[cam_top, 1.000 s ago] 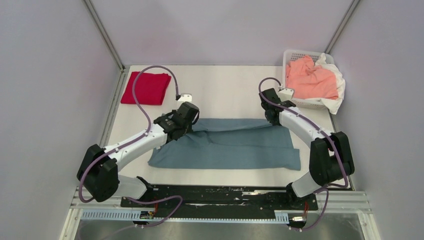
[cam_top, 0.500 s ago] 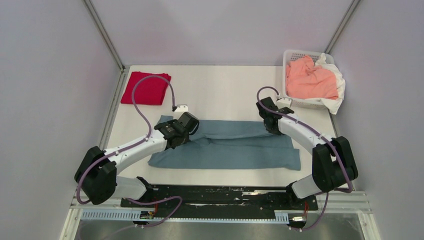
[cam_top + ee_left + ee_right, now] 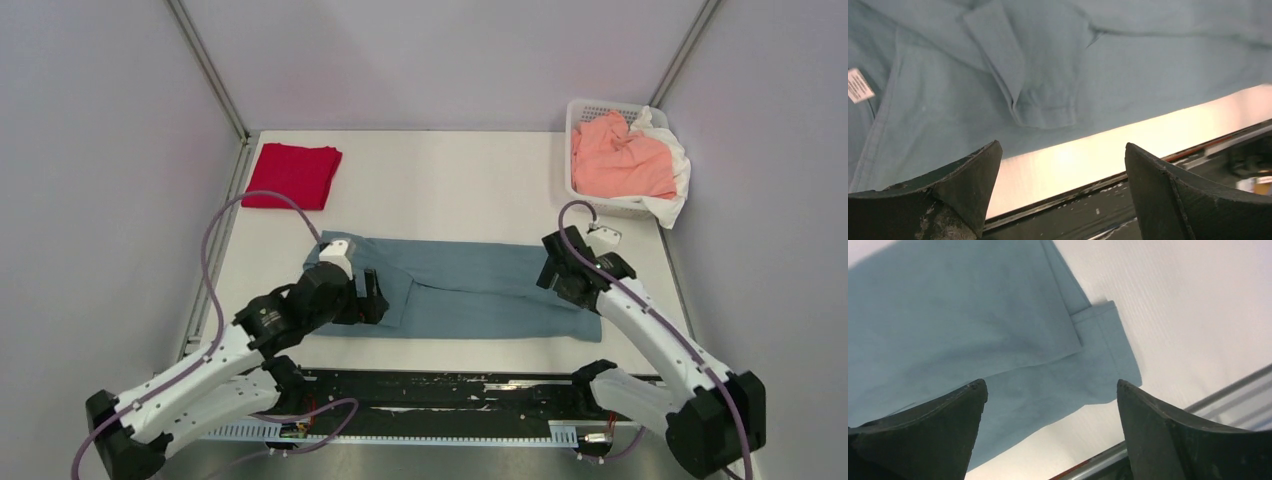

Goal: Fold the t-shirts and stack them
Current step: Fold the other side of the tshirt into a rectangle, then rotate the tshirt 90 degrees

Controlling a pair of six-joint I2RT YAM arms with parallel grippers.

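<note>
While both gape wide, gripping nothing, left tool (image 3: 1062, 146) sits over the 9 o'clock end of the blue shirt (image 3: 480, 288), right tool (image 3: 1050, 383) over its 3 o'clock end. Blue shirt flat mid worktop (image 3: 450, 185); red shirt (image 3: 292, 176) folded at 11 o'clock.

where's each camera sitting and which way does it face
Top external: above and behind the left arm and right arm, looking down on the white table, a dusty teal-blue t-shirt, folded red t-shirt and white perforated plastic basket.
Left wrist: on the left arm, looking down past the open left gripper at the shirt and near table edge.
Right wrist: on the right arm, looking down past the open right gripper at the shirt's end.
Shared: all see the teal-blue shirt.
</note>
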